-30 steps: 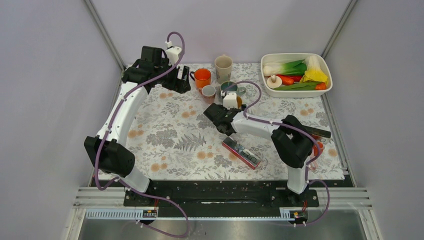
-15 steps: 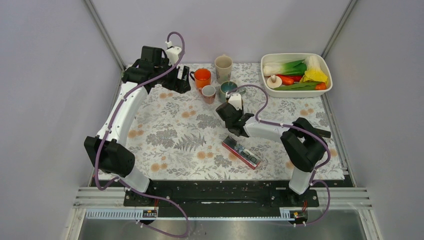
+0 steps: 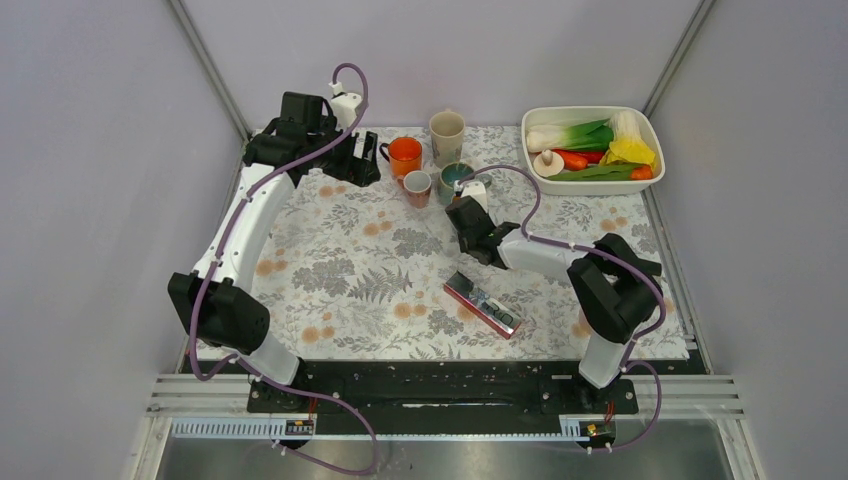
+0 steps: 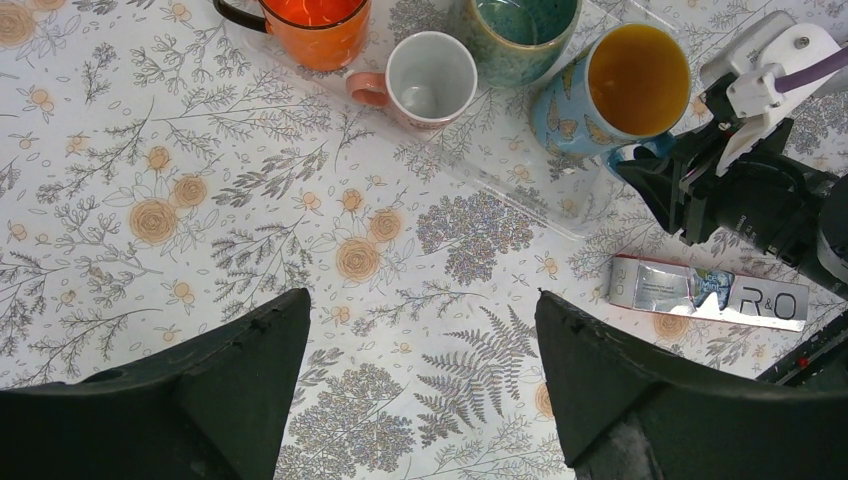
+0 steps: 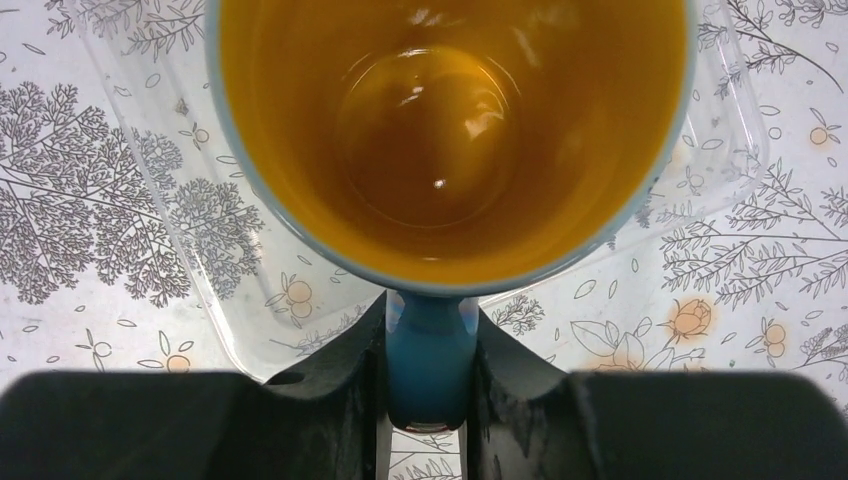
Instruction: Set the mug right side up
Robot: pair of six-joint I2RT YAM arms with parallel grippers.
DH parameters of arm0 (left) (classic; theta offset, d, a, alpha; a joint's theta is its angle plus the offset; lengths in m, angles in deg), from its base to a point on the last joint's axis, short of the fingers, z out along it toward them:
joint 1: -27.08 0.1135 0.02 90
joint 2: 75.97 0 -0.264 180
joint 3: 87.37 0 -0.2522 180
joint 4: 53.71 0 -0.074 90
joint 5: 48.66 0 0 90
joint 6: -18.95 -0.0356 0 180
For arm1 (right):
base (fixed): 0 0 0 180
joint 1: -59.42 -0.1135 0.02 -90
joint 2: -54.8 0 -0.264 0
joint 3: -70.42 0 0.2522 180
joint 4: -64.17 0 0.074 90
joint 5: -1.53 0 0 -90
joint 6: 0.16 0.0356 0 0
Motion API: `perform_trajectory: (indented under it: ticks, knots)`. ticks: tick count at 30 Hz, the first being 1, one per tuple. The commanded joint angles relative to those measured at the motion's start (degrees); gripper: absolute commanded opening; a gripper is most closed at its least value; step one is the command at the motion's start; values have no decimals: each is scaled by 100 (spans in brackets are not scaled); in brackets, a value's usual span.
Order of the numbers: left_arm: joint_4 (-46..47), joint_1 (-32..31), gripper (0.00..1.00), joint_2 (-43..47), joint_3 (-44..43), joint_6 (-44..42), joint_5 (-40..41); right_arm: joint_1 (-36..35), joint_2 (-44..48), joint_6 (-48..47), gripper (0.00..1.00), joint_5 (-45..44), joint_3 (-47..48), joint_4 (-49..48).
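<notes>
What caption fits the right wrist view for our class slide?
Right end effector gripping an upright, orange-lined mug by its blue handle, clear tray beneath, floral cloth around.

Mug [image 4: 640,85] on tray [image 4: 515,185], R of cups [image 4: 432,75].

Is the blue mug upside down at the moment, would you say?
No, the blue mug stands mouth up, its orange inside in plain view.
</notes>
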Motion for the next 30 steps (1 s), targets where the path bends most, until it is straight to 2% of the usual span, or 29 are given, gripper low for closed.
perform_trajectory:
  ticks: [1, 10, 13, 30]
  knots:
    - [146, 46, 86, 225, -48, -72, -63, 99, 23, -250, 26, 127, 209, -196]
    - [159, 68, 86, 186, -7, -77, -82, 222, -149, -402, 18, 157, 301, -192]
    - [174, 71, 86, 190, 16, -75, -82, 270, -219, -409, 9, 58, 380, -195]
    - [202, 71, 86, 186, 77, -94, -67, 436, -598, -589, 8, 106, 856, -179]
